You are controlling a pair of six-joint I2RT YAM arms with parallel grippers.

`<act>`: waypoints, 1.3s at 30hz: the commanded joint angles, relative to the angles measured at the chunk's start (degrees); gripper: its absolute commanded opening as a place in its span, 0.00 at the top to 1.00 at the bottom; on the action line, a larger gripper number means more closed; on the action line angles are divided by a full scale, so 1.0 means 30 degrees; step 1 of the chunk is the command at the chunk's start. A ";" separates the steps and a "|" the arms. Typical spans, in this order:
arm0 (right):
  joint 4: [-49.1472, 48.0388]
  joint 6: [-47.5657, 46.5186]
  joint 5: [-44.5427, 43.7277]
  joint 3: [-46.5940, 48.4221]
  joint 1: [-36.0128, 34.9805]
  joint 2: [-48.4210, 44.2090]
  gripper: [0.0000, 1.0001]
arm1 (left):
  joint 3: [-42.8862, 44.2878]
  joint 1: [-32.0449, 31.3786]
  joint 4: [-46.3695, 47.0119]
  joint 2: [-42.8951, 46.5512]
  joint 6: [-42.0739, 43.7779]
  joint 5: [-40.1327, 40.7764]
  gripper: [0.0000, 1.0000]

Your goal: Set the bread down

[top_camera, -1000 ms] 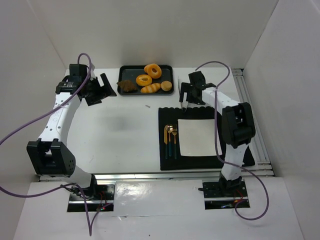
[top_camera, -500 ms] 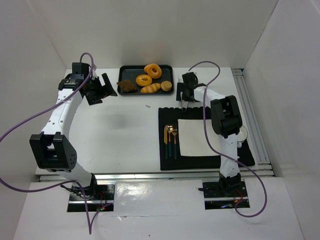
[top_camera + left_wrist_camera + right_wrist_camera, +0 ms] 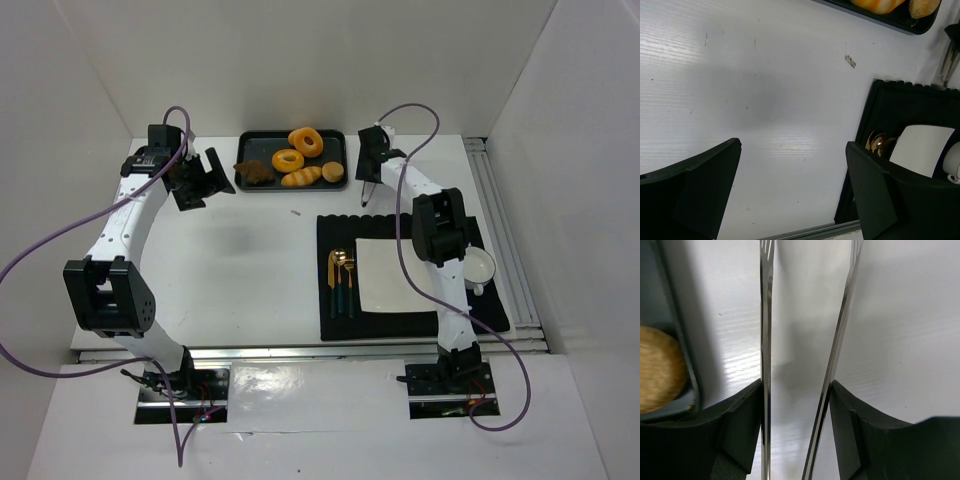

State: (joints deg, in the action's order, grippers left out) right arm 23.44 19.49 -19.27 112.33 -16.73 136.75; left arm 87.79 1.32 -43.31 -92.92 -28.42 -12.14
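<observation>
Nothing is placed yet: the bread (image 3: 301, 177) lies in the tray (image 3: 262, 142). Right gripper (image 3: 796, 390) grips the tongs (image 3: 765, 315) just right of the tray. Left gripper (image 3: 792, 165), left of the tray, is spread wide and holds nothing. Pick-up and placement remain.

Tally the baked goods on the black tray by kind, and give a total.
Ring doughnuts: 3
Long roll: 1
Round bun: 1
Dark brown pastry: 1
Total: 6
</observation>
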 commanded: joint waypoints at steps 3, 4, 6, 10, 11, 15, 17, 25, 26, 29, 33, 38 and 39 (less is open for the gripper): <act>0.1999 0.0214 0.1525 0.2925 0.0653 -0.1372 0.41 | 0.0796 -0.0060 0.0140 -0.0168 0.0452 0.0063 0.01; 0.2001 -0.0134 0.2052 0.2926 0.0655 -0.1548 0.41 | 0.0796 -0.0060 0.0140 -0.0168 0.0452 0.0063 0.01; 0.2642 -0.0399 0.2643 0.3334 0.0890 -0.1549 0.41 | 0.0796 -0.0060 0.0140 0.0006 0.0452 0.0063 0.01; 0.2298 -0.0870 0.1445 0.2988 0.0890 -0.1081 0.39 | 0.0796 -0.0060 0.0140 0.0008 0.0452 -0.0113 0.01; 0.1714 -0.1421 0.1036 0.2608 0.0890 -0.1081 0.39 | 0.0796 -0.0060 0.0140 0.0008 0.0452 -0.0113 0.01; -0.1187 -0.2567 0.0680 0.0966 0.0890 -0.0849 0.38 | 0.0796 -0.0060 0.0140 0.0008 0.0452 -0.0289 0.01; -0.1720 -0.2950 0.0504 0.0964 0.0890 -0.0409 0.38 | 0.0796 -0.0060 0.0140 0.0008 0.0452 -0.0289 0.01; -0.0785 -0.2806 -0.0402 0.1579 0.1065 0.0619 0.06 | 0.0796 -0.0060 0.0140 -0.0168 0.0803 0.0148 0.01; -0.0348 -0.2804 -0.0404 0.1782 0.1065 0.0619 0.02 | 0.0970 -0.0060 0.0140 -0.0342 0.0803 0.0151 0.01; 0.0153 -0.2220 -0.0257 0.1960 0.1065 0.0619 0.00 | 0.1175 -0.0060 0.0140 -0.0578 0.0803 0.0151 0.01; 0.0155 -0.1399 0.0182 0.0648 0.1065 0.0238 0.00 | 0.1352 -0.0060 0.0140 -0.0783 0.0803 -0.0054 0.01; -0.0783 -0.0491 0.0389 -0.0296 0.1065 0.0003 0.00 | 0.1352 -0.0060 0.0140 -0.0783 0.0803 -0.0054 0.01; -0.0783 -0.0489 0.0387 -0.0470 0.1065 0.0177 0.02 | 0.1178 -0.0060 0.0140 -0.0783 0.0803 0.0120 0.01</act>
State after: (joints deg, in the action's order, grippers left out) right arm 22.02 16.12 -17.96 112.57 -13.82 138.45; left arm 89.58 1.32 -43.33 -94.87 -27.07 -11.86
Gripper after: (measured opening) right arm 0.990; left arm 0.992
